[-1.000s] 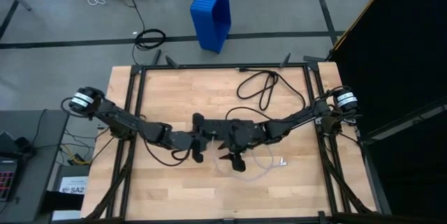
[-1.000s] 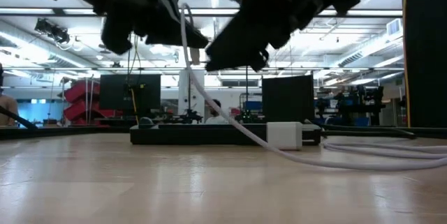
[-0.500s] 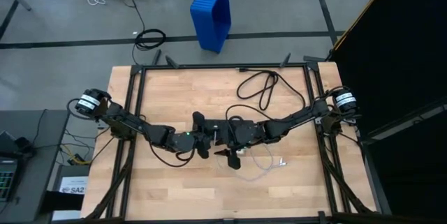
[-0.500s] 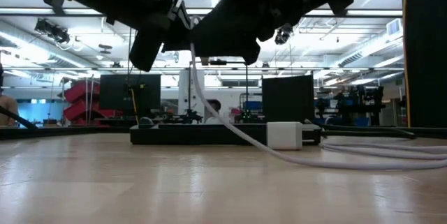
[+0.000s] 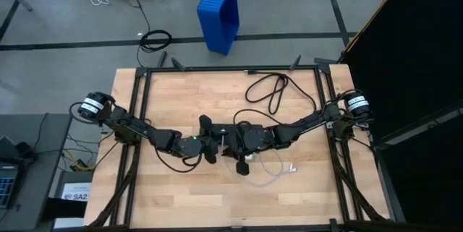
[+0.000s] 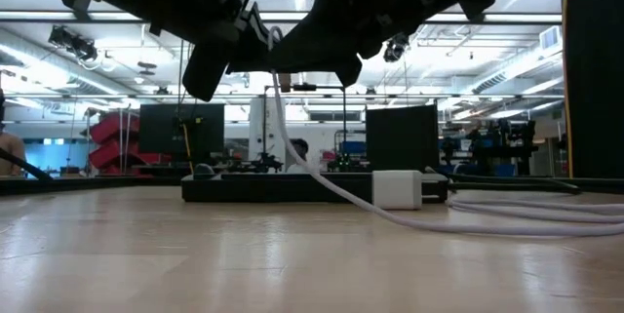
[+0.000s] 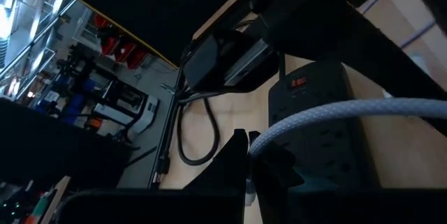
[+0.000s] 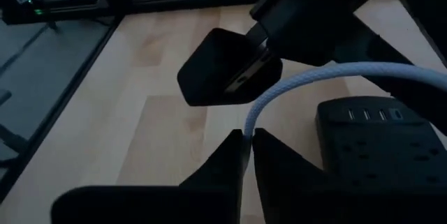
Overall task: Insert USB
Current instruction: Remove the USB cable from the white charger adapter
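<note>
The USB cable (image 6: 322, 178), white and braided, hangs from both grippers above the table's middle. Its lower run lies on the table and passes a white block (image 6: 397, 188). Its loose loop (image 5: 271, 167) rests on the wood to the right. My left gripper (image 7: 250, 155) is shut on the cable. My right gripper (image 8: 248, 139) is shut on it too, a short way off. In the high view the two grippers (image 5: 210, 152) (image 5: 241, 161) meet just in front of the black power strip (image 8: 370, 130), whose USB ports face up. My left gripper pinches the cable (image 7: 269, 135) between its two fingers, and the cable runs out sideways from them. The gripper is raised and points slightly downward. The fingers hide which part of the cable is in the hold. My right gripper pinches the cable (image 8: 250, 121) between its two fingertips, with the fingers across it. From there the cable arcs up and away over the power strip. The held stretch is clear of the table, and the fingers slant down.
A thick black cord (image 5: 273, 91) loops on the table's far half. Black frame rails (image 5: 141, 116) run along both sides. A blue bin (image 5: 219, 11) and more cables lie on the floor beyond the far edge. Bare wood lies toward the near edge.
My right gripper has shut on the cable, having stood open beside it a second ago. My left gripper has tipped and turned in place. That swung the held top of the cable toward the right gripper, while the run on the table stayed put.
</note>
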Available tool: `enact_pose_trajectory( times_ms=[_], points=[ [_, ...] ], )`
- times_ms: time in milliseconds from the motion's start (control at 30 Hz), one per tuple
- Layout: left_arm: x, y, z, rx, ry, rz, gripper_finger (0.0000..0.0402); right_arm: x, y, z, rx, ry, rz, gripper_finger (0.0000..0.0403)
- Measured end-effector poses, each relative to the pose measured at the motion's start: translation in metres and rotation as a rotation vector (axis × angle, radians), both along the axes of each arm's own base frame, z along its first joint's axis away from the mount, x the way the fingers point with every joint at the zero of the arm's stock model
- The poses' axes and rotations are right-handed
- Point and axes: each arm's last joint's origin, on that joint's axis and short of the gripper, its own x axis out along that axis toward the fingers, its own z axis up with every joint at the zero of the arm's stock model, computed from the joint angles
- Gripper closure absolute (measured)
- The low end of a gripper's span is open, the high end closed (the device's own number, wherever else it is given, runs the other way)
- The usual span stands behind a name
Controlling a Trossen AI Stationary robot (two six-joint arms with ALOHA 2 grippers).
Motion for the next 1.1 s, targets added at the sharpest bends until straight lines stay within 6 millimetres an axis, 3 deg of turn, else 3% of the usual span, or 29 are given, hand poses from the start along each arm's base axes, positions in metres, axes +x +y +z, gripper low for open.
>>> enact_pose_trajectory(
  times_ms=[300, 767, 1100],
  points=[
    [-0.001, 0.0, -0.002, -0.024, 0.003, 0.009, 0.0391, -0.001, -0.001, -0.003, -0.018, 0.026, -0.009, 0.0403],
    [-0.003, 0.002, -0.007, -0.031, 0.043, 0.053, 0.0219, -0.01, -0.002, 0.003, -0.131, 0.064, -0.141, 0.0403],
    [-0.004, 0.002, -0.007, -0.051, 0.026, 0.072, 0.0193, -0.044, 0.0, 0.017, -0.188, 0.243, -0.326, 0.0403]
  ],
)
